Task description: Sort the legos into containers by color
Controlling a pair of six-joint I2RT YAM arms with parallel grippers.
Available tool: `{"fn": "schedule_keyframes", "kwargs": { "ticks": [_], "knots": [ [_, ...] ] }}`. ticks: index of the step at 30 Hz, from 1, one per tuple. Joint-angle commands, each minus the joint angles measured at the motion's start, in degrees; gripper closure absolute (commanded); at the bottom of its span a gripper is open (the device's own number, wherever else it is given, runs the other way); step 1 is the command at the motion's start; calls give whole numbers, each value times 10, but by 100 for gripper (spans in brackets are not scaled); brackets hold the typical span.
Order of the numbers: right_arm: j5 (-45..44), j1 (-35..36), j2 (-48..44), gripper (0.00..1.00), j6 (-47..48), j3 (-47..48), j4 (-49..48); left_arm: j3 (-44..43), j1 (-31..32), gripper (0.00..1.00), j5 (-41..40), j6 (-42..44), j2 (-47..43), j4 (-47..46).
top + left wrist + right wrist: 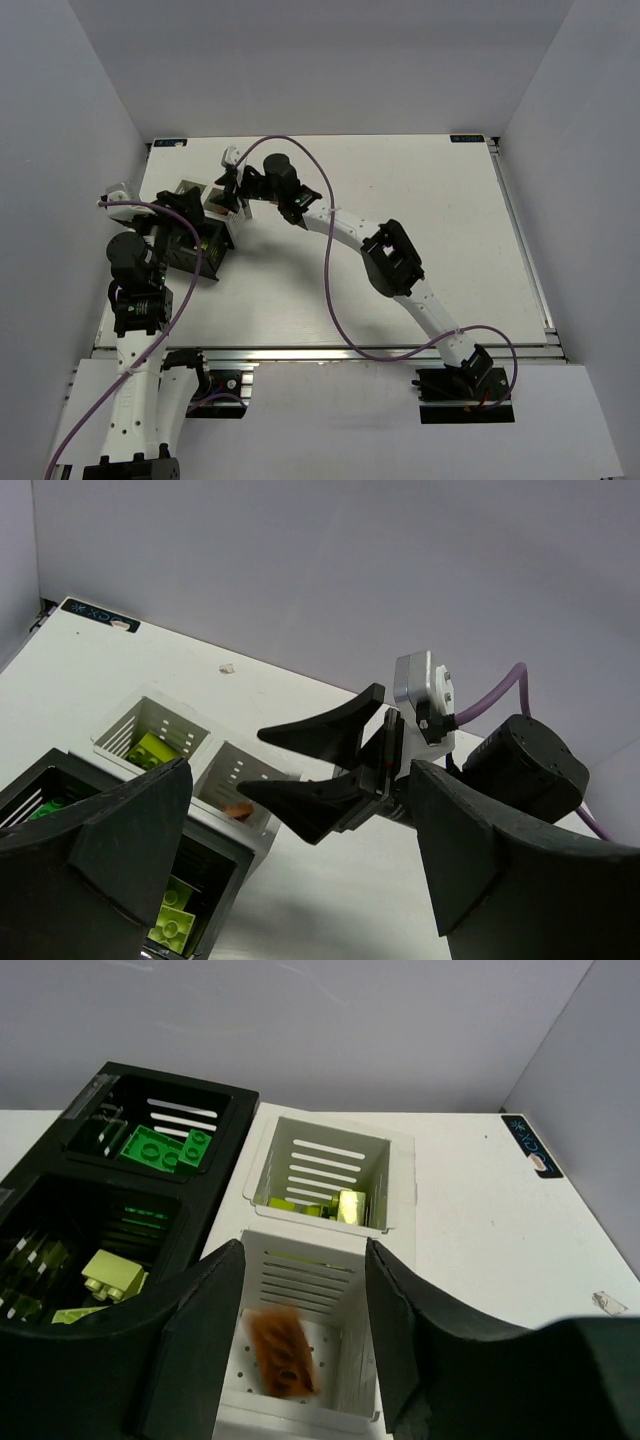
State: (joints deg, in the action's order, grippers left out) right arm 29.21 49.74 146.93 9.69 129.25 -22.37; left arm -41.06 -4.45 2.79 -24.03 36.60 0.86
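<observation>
My right gripper (305,1260) is open over the near white container (395,1360). A blurred orange lego (283,1352) is inside that container, free of the fingers. The far white container (330,1150) holds lime legos (350,1205). The black containers (222,1160) hold a dark green lego (165,1148) and lime legos (113,1272). My left gripper (300,880) is open and empty, high above the black container (215,840). In the left wrist view the right gripper (255,765) hangs above the orange lego (238,808). In the top view the grippers are close together, left (190,228) and right (232,195).
All the containers stand together at the table's far left, near the left wall. The right arm (390,255) reaches diagonally across the table (420,180), with its purple cable (330,300) looping over it. A small white scrap (227,667) lies near the back edge.
</observation>
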Motion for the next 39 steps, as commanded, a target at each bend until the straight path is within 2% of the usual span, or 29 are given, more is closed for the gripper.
{"fn": "schedule_keyframes", "kwargs": {
  "ticks": [1,7,10,16,20,24,39],
  "knots": [
    [23,-9,-50,35,-2,14,7,-3,-4,2,12,0,-1,-5],
    [38,-20,-63,27,4,2,20,-3,-5,2,11,0,1,-5],
    [33,-46,-70,11,22,31,57,-3,-4,2,17,0,4,-4],
    [102,-137,-97,11,7,15,109,-1,-4,2,28,-6,8,-24],
    [81,-165,-116,11,54,-31,150,0,-5,2,35,-8,8,-27],
    [45,-168,-112,11,88,-87,147,0,-4,2,36,-9,8,-28],
    [5,-163,4,11,130,-61,176,2,-4,2,40,-7,14,-30]
  ]
}}
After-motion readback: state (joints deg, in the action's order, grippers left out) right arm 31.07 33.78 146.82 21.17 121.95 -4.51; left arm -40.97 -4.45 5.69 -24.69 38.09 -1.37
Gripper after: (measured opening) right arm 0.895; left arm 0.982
